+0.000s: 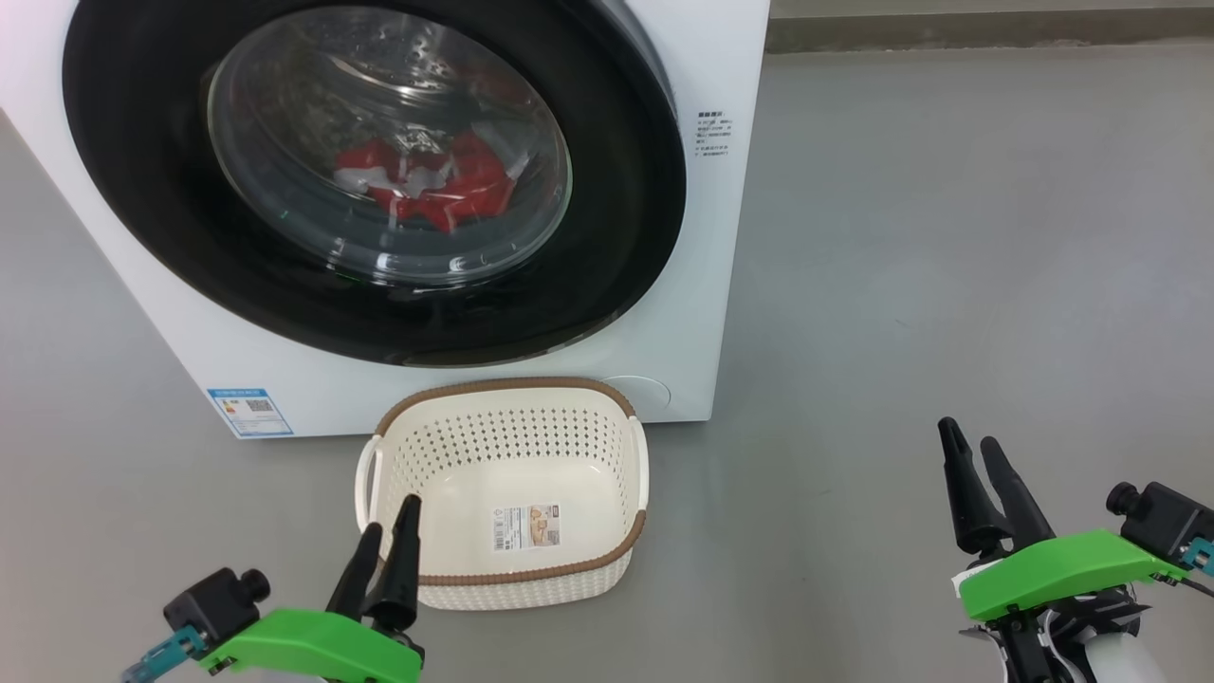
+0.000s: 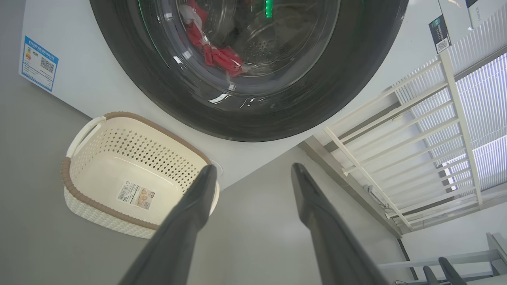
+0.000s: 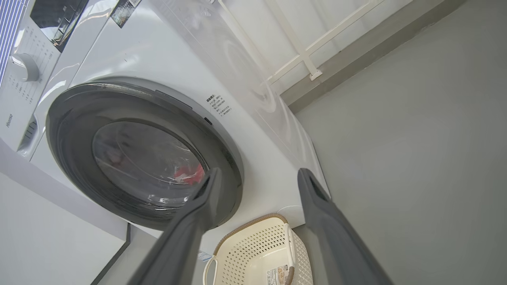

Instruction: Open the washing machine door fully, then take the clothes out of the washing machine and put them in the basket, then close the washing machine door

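The white washing machine point(image 1: 702, 237) fills the upper left of the head view. Its door point(image 1: 142, 190), with a wide black rim and clear glass bowl, lies against the front, shut or nearly so. Red and white clothes point(image 1: 427, 185) lie in the drum behind the glass, also seen as clothes point(image 2: 216, 55) from the left wrist. The cream basket point(image 1: 512, 441) sits on the floor just before the machine, with nothing in it but a sticker. My left gripper point(image 1: 391, 517) hangs open at the basket's near left corner. Far to the right, my right gripper point(image 1: 967, 434) is open over bare floor.
Grey floor point(image 1: 948, 237) stretches open to the machine's right. A skirting strip point(image 1: 948, 28) runs along the back wall. A white slatted railing point(image 2: 416, 130) stands beside the machine. A blue label point(image 1: 249, 411) marks the machine's lower left corner.
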Motion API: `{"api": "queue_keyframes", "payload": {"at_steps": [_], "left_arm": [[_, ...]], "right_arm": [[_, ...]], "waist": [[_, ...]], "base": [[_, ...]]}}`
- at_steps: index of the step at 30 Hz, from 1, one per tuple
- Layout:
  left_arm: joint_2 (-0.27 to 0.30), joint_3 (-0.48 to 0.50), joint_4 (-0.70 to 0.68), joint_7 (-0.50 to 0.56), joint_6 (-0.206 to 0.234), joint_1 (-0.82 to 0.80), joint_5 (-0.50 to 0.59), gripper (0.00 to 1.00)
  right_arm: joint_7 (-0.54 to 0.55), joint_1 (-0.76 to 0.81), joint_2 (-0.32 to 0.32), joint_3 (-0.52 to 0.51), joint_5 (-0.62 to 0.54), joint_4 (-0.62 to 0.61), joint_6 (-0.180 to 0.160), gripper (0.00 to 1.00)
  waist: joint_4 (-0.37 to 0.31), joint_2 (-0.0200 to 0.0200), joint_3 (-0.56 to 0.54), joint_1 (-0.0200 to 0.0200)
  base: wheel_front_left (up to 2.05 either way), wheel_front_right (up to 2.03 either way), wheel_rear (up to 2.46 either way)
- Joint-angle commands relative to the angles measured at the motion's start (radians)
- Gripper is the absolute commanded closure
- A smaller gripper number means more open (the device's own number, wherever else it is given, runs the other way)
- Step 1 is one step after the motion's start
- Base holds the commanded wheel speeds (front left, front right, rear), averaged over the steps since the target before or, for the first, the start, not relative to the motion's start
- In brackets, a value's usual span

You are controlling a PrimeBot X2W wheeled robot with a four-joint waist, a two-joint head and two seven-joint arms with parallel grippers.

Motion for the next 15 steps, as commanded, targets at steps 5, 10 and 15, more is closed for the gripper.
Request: {"api": "queue_keyframes", "payload": {"at_steps": [5,10,15], "left_arm": [[0.023,-0.002,-0.020,-0.027,0.019,-0.064,0.079,0.00],[0.026,-0.013,-0.019,-0.042,0.035,-0.074,0.129,0.00],[0.028,-0.029,-0.015,-0.057,0.046,-0.087,0.178,0.00]], "right_arm": [[-0.027,-0.066,-0.015,0.020,-0.089,-0.034,0.000,0.00],[-0.042,-0.073,-0.016,0.024,-0.149,-0.036,0.000,0.00],[-0.057,-0.080,-0.017,0.031,-0.210,-0.042,0.000,0.00]], "waist": [[-0.001,0.0000,-0.003,-0.0001],[-0.003,0.0000,-0.007,-0.0001],[-0.005,0.0000,-0.008,-0.0001]], "base": [[0.00,0.00,0.00],[0.00,0.00,0.00],[0.00,0.00,0.00]]}}
